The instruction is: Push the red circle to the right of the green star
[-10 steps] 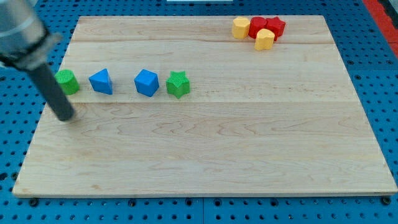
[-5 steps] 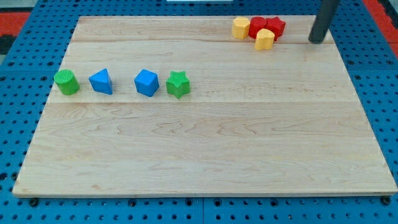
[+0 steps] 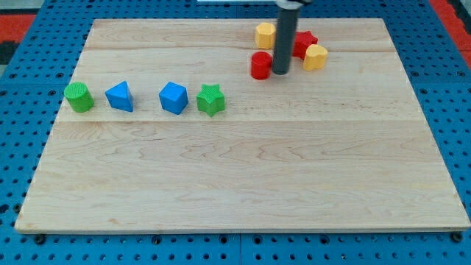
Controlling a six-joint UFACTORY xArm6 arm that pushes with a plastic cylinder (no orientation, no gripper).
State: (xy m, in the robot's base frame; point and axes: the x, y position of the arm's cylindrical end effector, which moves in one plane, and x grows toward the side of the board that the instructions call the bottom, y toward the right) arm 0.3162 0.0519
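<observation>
There is 1 camera view. It looks down on the wooden board (image 3: 243, 184) from above and from the side at the view's bottom, tilted so the far edge near the view's top appears narrower than the near edge. It stands back enough that all 4 corners of the board fit, with the blue pegboard table (image 3: 22, 147) showing around it on the left, right and bottom. The rod enters from the view's top edge, its upper part cut off, and my tip (image 3: 280, 73) is seen from the near side.
</observation>
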